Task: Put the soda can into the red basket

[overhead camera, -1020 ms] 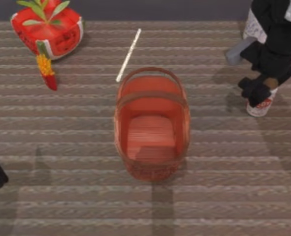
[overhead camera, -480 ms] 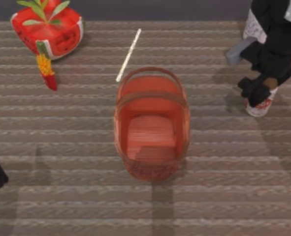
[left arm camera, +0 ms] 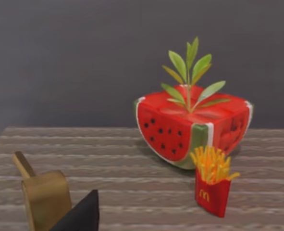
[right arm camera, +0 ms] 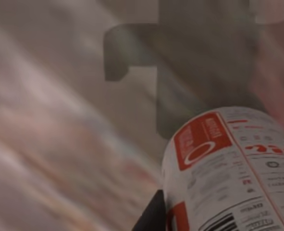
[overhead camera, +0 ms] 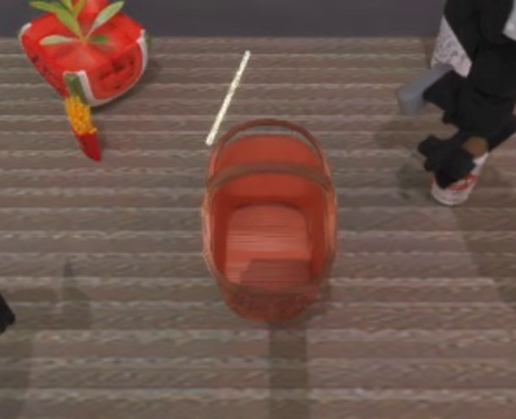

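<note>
Your right gripper (overhead camera: 454, 166), jaws clenched on the small white red-labelled soda can (overhead camera: 455, 188), has shifted it slightly toward the oval red woven basket (overhead camera: 269, 288): carry begun.

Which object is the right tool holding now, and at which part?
The right tool grips the soda can at its upper end; its lower part shows below. The left arm, at the table's left edge, holds nothing visible.

Even soft light, faint shadows on table (overhead camera: 135, 262), right wrist bkgd blurred.
</note>
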Tool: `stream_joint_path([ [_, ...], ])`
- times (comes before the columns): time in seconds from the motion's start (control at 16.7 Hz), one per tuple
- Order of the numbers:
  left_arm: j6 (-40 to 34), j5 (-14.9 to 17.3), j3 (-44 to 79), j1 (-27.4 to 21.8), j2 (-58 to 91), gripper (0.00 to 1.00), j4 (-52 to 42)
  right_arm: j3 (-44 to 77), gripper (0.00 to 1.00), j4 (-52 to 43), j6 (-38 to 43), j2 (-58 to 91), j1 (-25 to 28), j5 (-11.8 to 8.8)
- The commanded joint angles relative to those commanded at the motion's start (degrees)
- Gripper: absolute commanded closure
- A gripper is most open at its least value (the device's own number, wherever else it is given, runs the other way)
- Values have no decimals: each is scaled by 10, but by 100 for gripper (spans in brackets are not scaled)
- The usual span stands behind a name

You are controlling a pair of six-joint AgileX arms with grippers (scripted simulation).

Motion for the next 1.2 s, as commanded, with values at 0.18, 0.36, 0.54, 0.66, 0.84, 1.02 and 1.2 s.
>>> stream_joint_path([
  [0.18,0,0,0,0,0,0,0,-23,100,72,21,-9,8,-46],
  [0.36,0,0,0,0,0,0,0,-61,100,198,59,-24,18,-120],
  [0.54,0,0,0,0,0,0,0,-114,100,367,109,-43,30,-212],
  [0.66,0,0,0,0,0,0,0,-155,100,491,147,-58,39,-279],
  [0.84,0,0,0,0,0,0,0,-221,100,679,205,-84,52,-381],
  [1.02,0,0,0,0,0,0,0,-285,100,852,259,-116,64,-476],
  [1.2,0,0,0,0,0,0,0,-336,100,986,301,-148,74,-556],
])
